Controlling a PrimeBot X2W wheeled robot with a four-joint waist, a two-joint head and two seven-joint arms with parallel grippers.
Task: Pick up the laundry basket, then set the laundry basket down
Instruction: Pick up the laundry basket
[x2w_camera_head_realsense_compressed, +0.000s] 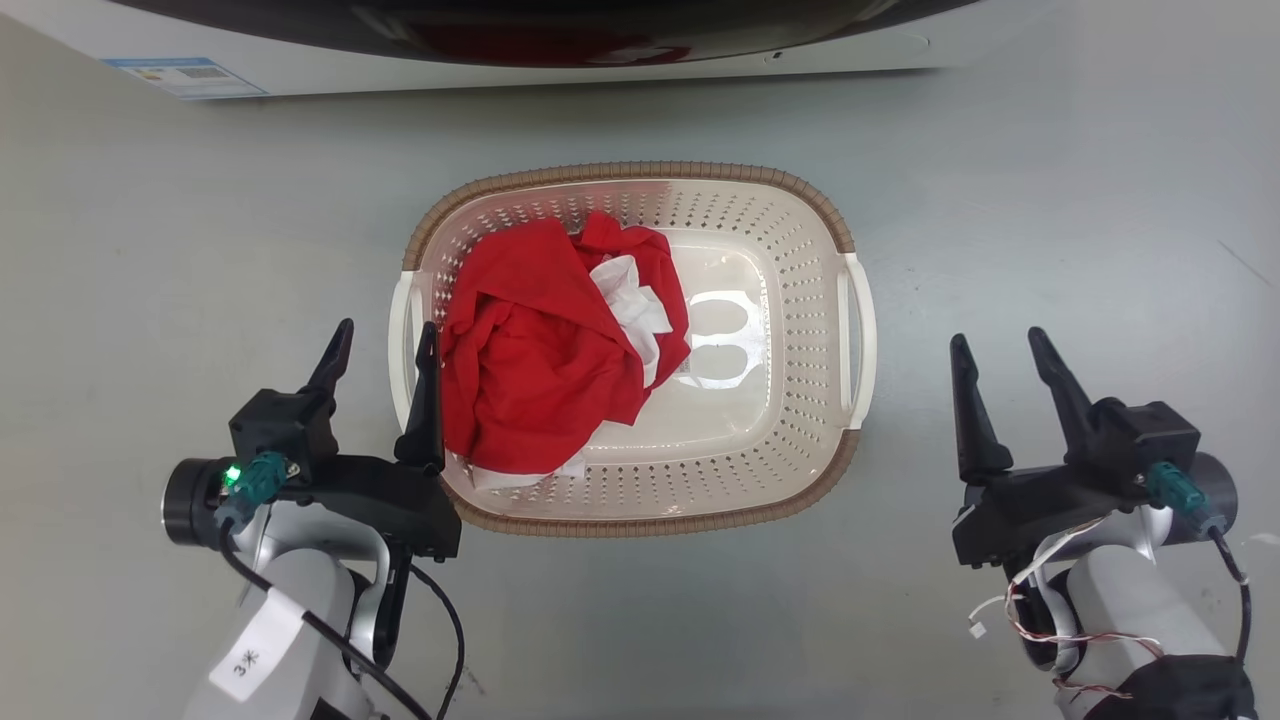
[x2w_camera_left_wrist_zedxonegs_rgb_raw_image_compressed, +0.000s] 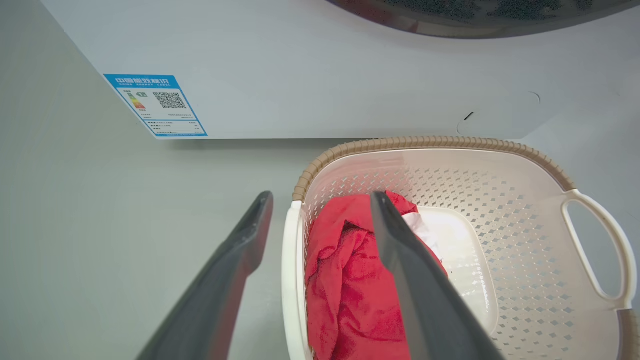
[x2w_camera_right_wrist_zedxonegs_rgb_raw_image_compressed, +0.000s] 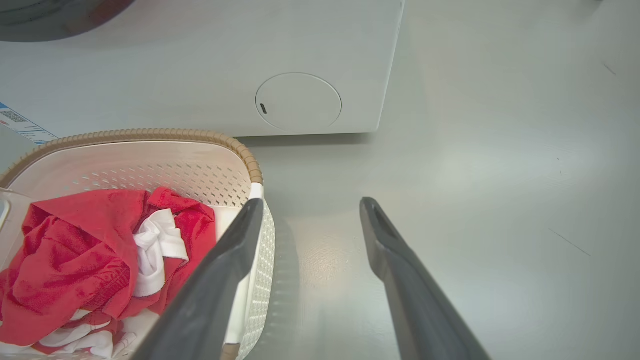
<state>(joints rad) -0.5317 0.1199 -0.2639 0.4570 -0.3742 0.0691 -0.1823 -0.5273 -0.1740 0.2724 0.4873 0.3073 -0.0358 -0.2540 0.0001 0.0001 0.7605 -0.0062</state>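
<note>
My left pincer (x2w_camera_head_realsense_compressed: 385, 350) is spread, its fingers astride the left handle (x2w_camera_head_realsense_compressed: 400, 340) of the laundry basket (x2w_camera_head_realsense_compressed: 790, 450) without gripping it. My right pincer (x2w_camera_head_realsense_compressed: 1000, 342), also spread, hangs apart on the right. The basket sits on the floor (x2w_camera_head_realsense_compressed: 1050, 200), with red and white clothes (x2w_camera_head_realsense_compressed: 540, 360) in its left half. The washing machine (x2w_camera_head_realsense_compressed: 850, 55) stands beyond.

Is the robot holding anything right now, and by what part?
Nothing yet. The left gripper is open, astride the left handle of the laundry basket; the right gripper is open beside it.
</note>
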